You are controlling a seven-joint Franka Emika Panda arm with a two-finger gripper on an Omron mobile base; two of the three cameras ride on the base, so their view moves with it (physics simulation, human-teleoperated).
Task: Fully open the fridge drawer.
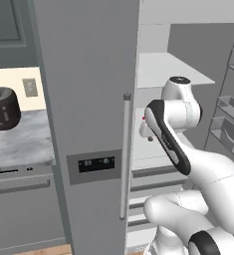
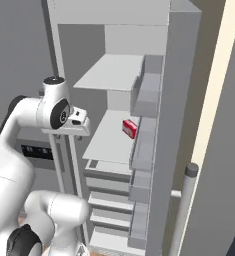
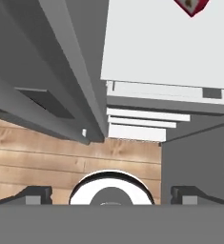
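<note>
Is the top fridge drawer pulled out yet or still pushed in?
Barely out, if at all: the fridge drawer shows only a thin strip of pale tray beyond the shelf above it.

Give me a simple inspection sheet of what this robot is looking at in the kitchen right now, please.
Surface: white fridge shelf, bare apart from one item.
Job's things: tall grey fridge with its right door open; the topmost shallow drawer with the dark grey front strip sits only slightly out, under the shelf.
Clutter: small red carton on the shelf; black toaster on the marble counter.
Fingers: the two small dark finger tips stand wide apart, holding nothing, pointing down at the wooden floor in front of the drawers.
Cables: nothing seen.
Surroundings: grey door bins on the open door, long vertical bar handle, black display panel.
</note>
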